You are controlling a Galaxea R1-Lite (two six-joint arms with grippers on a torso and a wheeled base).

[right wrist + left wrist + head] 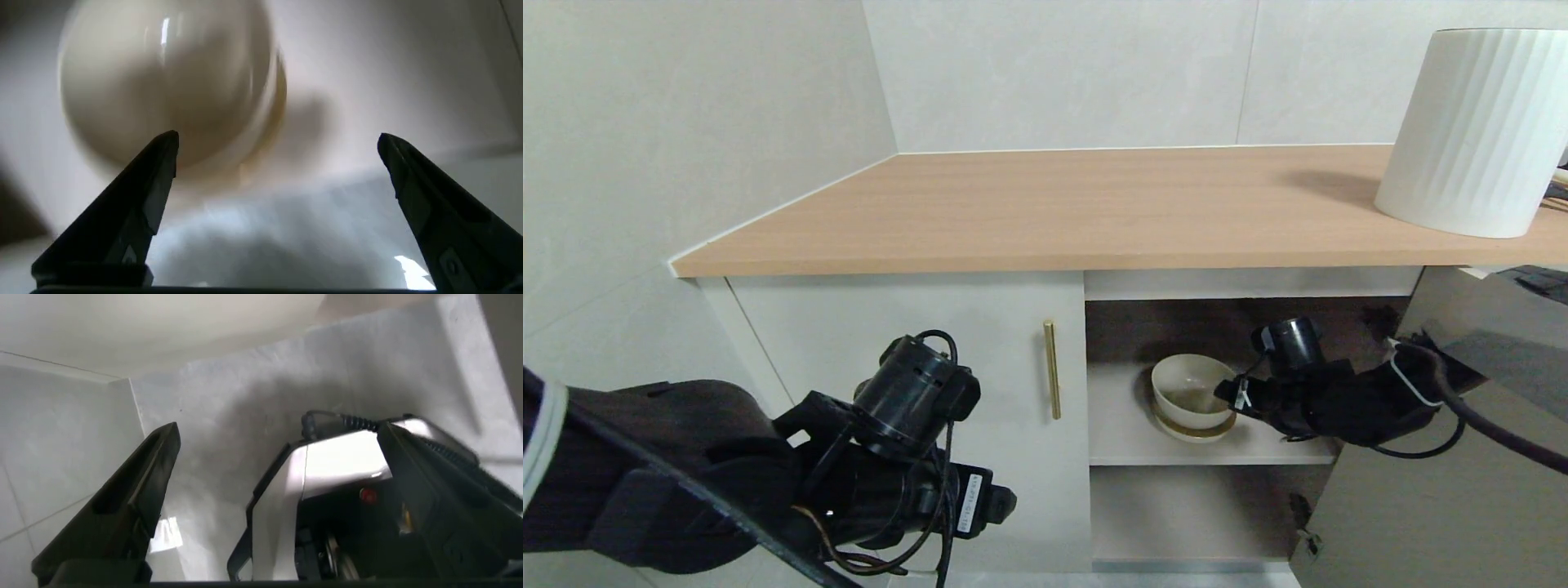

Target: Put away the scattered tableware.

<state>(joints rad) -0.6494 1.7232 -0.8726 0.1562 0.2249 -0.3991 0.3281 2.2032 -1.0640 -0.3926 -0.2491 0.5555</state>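
Your cream ceramic bowl sits on a gold-rimmed plate on the open white cabinet's upper shelf. Your right claw is spread wide just right of it, gripping nothing. Your left claw, also spread and empty, hangs before the closed left door.

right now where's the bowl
In the head view, the bowl sits on the open cabinet's upper shelf, right of centre, just ahead of the right gripper.
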